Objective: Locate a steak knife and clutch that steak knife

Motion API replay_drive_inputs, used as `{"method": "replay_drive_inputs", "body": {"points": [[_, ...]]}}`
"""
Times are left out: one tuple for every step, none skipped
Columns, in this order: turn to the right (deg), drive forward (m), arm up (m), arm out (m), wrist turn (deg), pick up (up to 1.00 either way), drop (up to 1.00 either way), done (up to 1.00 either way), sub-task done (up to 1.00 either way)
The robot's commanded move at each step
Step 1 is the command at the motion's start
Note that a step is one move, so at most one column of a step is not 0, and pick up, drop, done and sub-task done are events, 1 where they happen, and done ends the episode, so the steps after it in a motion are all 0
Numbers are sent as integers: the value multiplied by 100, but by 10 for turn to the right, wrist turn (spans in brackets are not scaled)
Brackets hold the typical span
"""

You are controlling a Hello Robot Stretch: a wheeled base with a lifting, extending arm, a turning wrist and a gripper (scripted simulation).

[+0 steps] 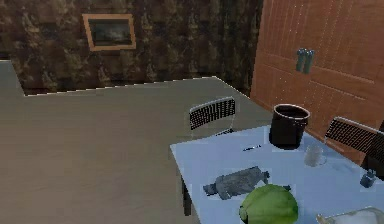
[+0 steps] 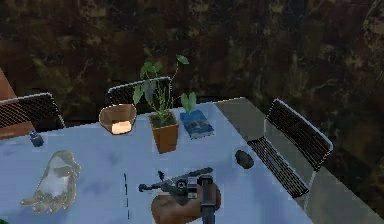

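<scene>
A thin dark sliver (image 2: pixel 125 185), knife-like, lies on the pale blue table (image 2: pixel 90 160) in the arm side view. The arm (image 2: pixel 208 205) rises from the bottom edge, and my gripper (image 2: pixel 152 186) reaches left over the tabletop, a short way right of the sliver. A brown rounded thing (image 2: pixel 172 210) lies just below the gripper, so I cannot tell whether it holds anything. In the forward view a small thin dark thing (image 1: pixel 252 148) lies on the table (image 1: pixel 215 150) near its far edge.
The table carries a potted plant (image 2: pixel 165 125), a brown bowl (image 2: pixel 119 119), a blue book (image 2: pixel 196 123), a cream heap (image 2: pixel 58 182), a black pot (image 1: pixel 290 125), a glass (image 1: pixel 315 153) and a green round thing (image 1: pixel 270 205). Wire-backed chairs (image 2: pixel 290 145) (image 1: pixel 212 113) stand around it.
</scene>
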Motion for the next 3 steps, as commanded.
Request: {"method": "replay_drive_inputs", "body": {"points": [[0, 0, 0, 0, 0, 100, 0, 0, 0], [0, 0, 10, 0, 0, 0, 0, 0, 0], [0, 0, 0, 0, 0, 0, 0, 100, 0]]}}
